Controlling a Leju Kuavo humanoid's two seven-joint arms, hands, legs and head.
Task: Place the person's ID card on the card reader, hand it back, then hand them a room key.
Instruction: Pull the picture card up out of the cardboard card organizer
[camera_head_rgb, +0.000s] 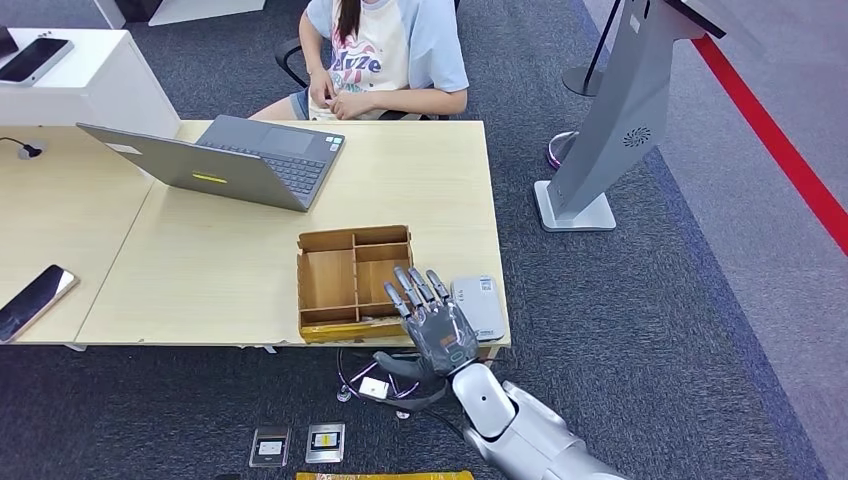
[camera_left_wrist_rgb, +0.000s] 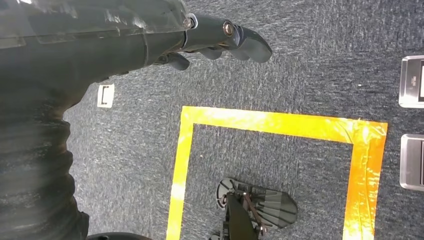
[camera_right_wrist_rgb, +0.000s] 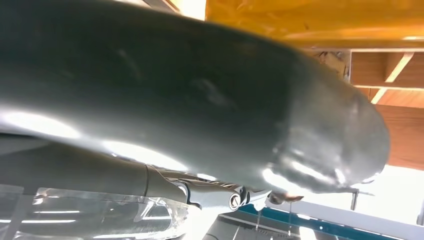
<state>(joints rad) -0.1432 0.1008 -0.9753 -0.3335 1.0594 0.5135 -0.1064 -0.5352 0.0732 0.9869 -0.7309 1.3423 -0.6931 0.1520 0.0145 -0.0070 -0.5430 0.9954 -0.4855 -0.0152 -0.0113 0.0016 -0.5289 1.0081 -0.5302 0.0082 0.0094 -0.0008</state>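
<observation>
Right robot hand (camera_head_rgb: 437, 325) spread, empty (fingers straight), over table edge between cardboard tray (camera_head_rgb: 352, 280) and card reader (camera_head_rgb: 478, 306).

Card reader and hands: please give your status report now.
Right hand open, fingers spread above divided cardboard box. Left hand hanging over floor, holding nothing. Card reader beside box, no card on it. Nothing in the way.

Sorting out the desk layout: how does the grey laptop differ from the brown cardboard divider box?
The grey laptop is metal-looking, hinged open and sits at the table's far side near the person; the brown cardboard divider box is compartmented and sits at the near edge beside the right hand. Both rest on the table.
</observation>
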